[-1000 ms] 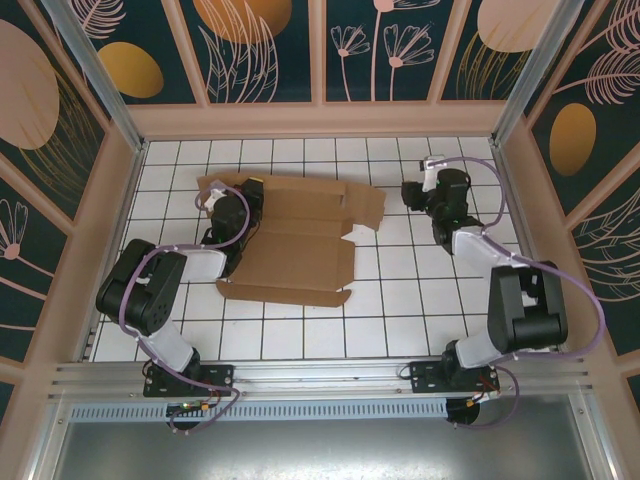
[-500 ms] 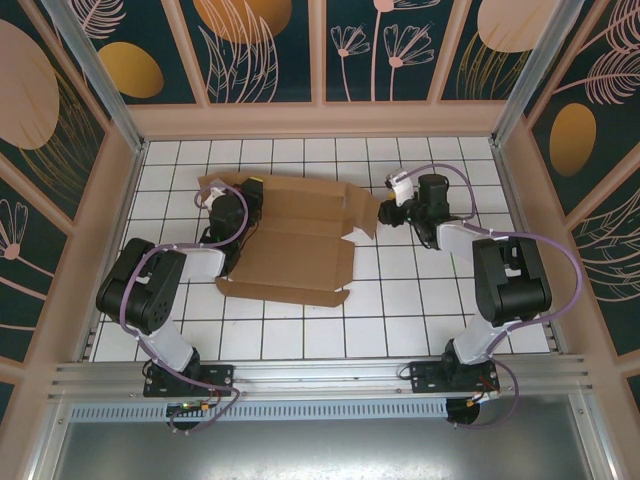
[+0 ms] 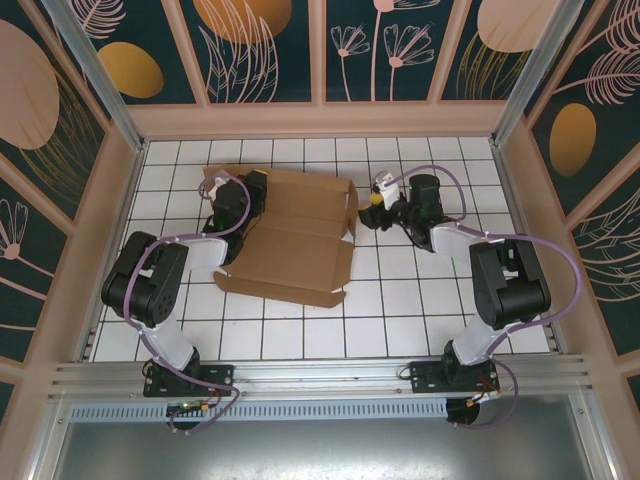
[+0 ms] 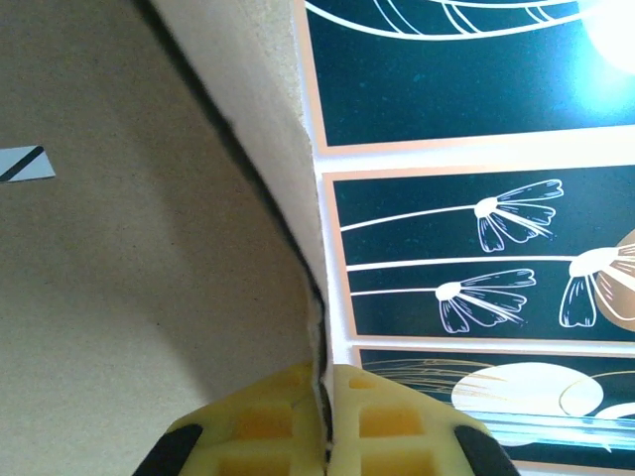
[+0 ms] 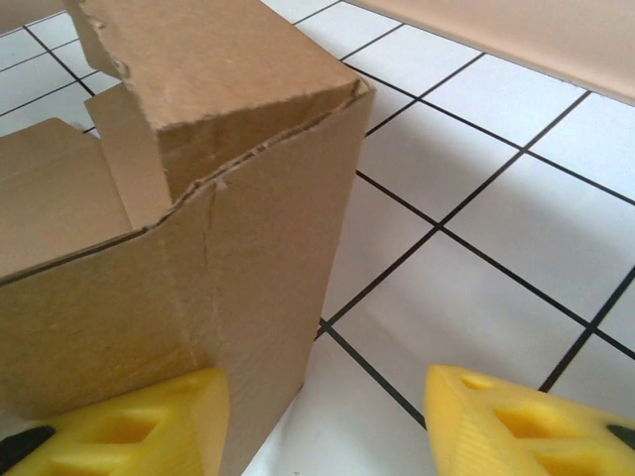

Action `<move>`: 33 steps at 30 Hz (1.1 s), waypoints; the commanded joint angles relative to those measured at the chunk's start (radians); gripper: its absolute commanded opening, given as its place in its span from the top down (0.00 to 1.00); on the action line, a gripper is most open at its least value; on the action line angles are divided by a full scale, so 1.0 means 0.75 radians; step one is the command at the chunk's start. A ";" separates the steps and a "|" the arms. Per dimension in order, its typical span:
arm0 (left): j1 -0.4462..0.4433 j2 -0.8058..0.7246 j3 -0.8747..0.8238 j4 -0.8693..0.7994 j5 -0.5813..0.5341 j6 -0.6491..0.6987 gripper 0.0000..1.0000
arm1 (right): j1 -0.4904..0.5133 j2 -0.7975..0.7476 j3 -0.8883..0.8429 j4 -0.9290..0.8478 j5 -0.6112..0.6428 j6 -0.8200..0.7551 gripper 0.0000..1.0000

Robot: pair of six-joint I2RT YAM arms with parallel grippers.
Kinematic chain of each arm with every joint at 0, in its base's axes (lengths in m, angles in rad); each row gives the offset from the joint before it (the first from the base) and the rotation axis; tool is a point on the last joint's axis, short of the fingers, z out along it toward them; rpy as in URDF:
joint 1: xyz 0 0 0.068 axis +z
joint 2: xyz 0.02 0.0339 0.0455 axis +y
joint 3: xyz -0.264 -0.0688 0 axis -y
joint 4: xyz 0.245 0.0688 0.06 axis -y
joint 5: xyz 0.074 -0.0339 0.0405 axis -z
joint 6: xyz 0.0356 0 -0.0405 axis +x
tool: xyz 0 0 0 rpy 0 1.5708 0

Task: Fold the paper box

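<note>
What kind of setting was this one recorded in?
Probably a purpose-built robot cell, not a home: a white tiled tabletop walled by dark flower-printed panels, an aluminium rail along the near edge, and a paper box lying on the tiles.

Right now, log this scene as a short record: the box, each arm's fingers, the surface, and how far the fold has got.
box: paper box, brown cardboard, lying open and partly folded
surface: white tiled table
right flap: raised upright
left fingers: shut, pinching a cardboard edge on the box's left side
right fingers: open, one against the raised flap's outer face
fold state: not yet closed
</note>
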 commanded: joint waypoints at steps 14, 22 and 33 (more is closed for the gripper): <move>0.026 0.091 0.114 -0.040 0.036 -0.021 1.00 | 0.118 0.074 0.174 -0.054 -0.020 0.047 0.38; 0.043 0.131 0.206 -0.085 0.074 -0.024 1.00 | 0.107 0.154 0.273 -0.147 -0.010 0.104 0.36; 0.073 0.208 0.417 -0.435 0.168 -0.069 1.00 | 0.046 0.308 0.527 -0.316 -0.129 0.260 0.34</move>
